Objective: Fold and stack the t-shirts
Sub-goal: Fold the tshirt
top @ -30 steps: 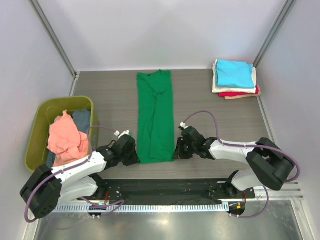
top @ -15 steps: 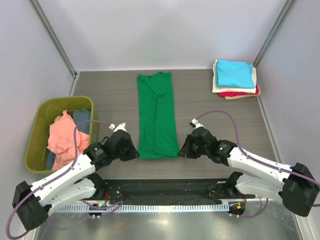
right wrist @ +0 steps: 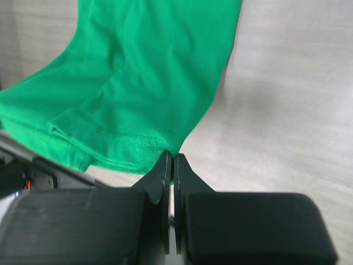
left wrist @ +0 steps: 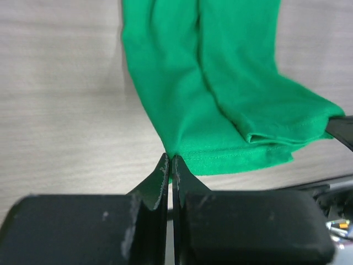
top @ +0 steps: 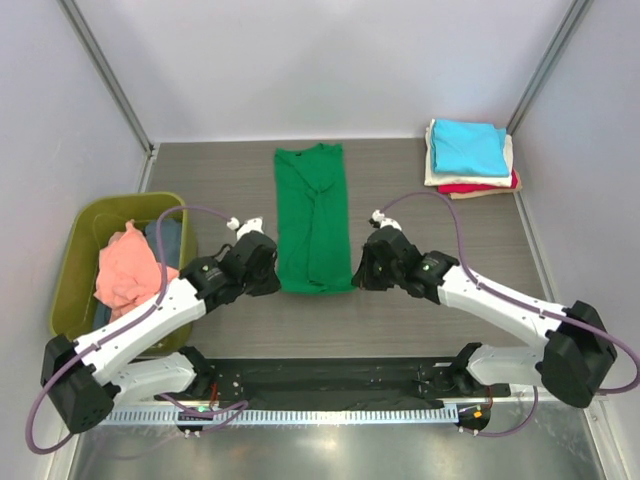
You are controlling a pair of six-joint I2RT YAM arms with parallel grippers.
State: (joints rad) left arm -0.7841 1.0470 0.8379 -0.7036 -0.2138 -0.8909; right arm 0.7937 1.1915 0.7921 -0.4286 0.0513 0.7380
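I see the green t-shirt lying lengthwise at frame centre. My left gripper clamps its lower-left hem corner, jaws pressed together; right gripper clamps the lower-right corner likewise.

tub walls the left, shirt stack the far right

Tub far left, loose shirts in it; part-folded shirt centre; folded stack back right.
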